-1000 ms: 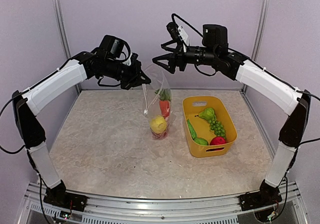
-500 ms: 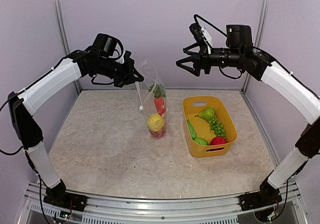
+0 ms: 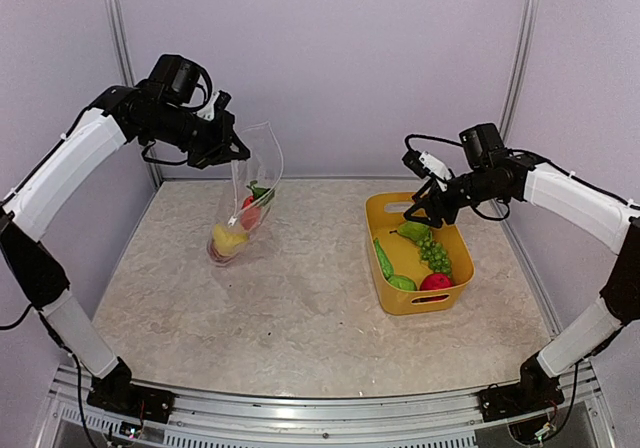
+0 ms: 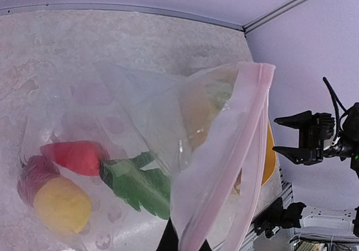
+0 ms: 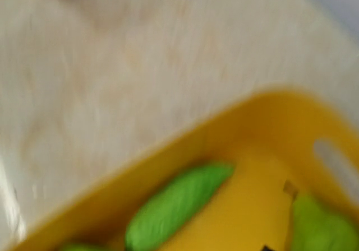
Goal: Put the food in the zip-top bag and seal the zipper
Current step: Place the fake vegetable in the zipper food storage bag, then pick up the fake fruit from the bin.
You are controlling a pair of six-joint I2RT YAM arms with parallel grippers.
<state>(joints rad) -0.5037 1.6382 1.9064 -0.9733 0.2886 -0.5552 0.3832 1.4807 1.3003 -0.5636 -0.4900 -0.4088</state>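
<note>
Here the bag (image 3: 244, 200), upper left, is clamped at its rim by the left gripper (image 3: 232, 154). The pear (image 3: 413, 230), right of centre, is overhung by the nearer right gripper (image 4: 279, 134), fingers apart.

L arm up high, left gripper (image 3: 230, 154) jaws pinched tight. R arm low, right gripper (image 3: 420, 206) jaws apart, angled down.
</note>
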